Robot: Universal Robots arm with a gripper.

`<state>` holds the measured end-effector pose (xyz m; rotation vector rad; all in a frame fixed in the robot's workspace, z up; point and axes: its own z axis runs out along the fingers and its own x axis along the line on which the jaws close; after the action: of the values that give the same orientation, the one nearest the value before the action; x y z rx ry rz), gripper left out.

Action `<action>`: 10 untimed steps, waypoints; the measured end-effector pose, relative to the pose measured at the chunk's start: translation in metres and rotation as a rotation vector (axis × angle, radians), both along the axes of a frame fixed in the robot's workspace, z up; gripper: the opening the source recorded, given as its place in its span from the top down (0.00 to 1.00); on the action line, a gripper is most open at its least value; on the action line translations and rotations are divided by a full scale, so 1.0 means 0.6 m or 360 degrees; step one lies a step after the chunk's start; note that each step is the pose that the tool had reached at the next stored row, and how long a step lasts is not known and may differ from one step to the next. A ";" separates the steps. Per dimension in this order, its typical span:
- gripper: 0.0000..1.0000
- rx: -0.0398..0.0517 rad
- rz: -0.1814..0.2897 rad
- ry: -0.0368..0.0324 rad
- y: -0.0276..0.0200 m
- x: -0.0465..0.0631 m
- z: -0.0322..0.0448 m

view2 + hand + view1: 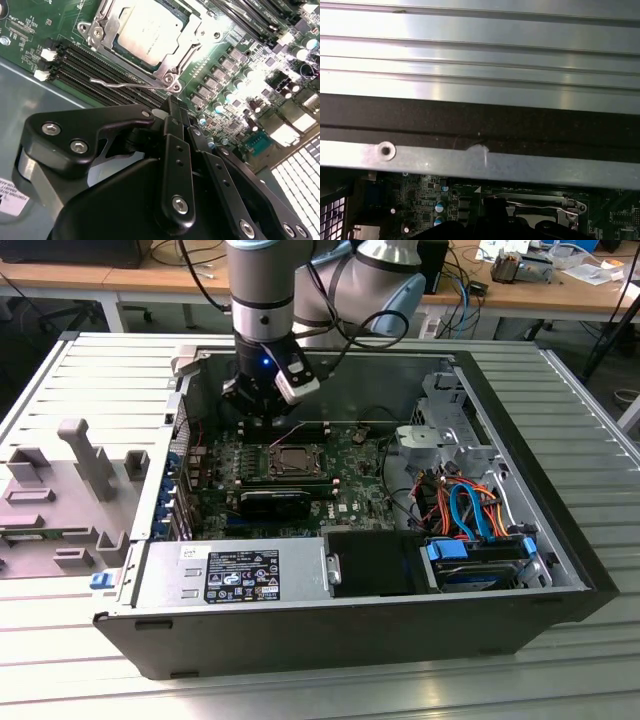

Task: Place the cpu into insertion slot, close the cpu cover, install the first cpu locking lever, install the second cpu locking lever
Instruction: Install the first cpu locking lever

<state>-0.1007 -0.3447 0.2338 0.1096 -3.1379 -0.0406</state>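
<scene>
A: Exterior view? 
B: The arm reaches straight down into the open computer case (560, 570); its gripper (262, 415) hangs just behind the socket (297, 462).

A: Second wrist view? 
B: The chip (150, 31) lies in the socket under the metal frame (102, 27); the fingers (172, 117) are pressed together, holding nothing, beside a loose wire lever (125, 82).

A: First wrist view? 
B: The case rim (520, 167), with a lever (535, 204) below it.

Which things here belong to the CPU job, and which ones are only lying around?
Part of the job:
- cpu, seated in the insertion slot
- cpu cover, closed over it
- locking lever
- gripper, nearest the lever

Just lying about:
- grey fixture
- drive cables
- power supply
</scene>
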 end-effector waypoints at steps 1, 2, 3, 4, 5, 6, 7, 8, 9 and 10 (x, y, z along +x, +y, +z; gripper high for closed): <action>0.89 0.0000 0.0000 0.0000 -0.0001 0.001 -0.001; 0.89 0.0000 0.0000 0.0000 0.0000 0.001 -0.003; 0.89 0.0000 0.0000 0.0000 0.0000 0.002 -0.004; 0.89 0.0000 0.0000 0.0000 0.0000 0.002 -0.006; 0.89 0.0000 0.0000 0.0000 0.0000 0.004 -0.009; 0.89 0.0000 0.0000 0.0000 0.0002 0.006 -0.011; 0.89 0.0000 0.0000 0.0001 0.0006 0.007 -0.012; 0.89 0.0000 0.0000 0.0001 0.0009 0.009 -0.014; 0.89 -0.0001 0.0000 0.0001 0.0011 0.011 -0.014; 0.89 -0.0002 0.0000 0.0001 0.0011 0.013 -0.015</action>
<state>-0.0928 -0.3440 0.2246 0.1094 -3.1375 -0.0384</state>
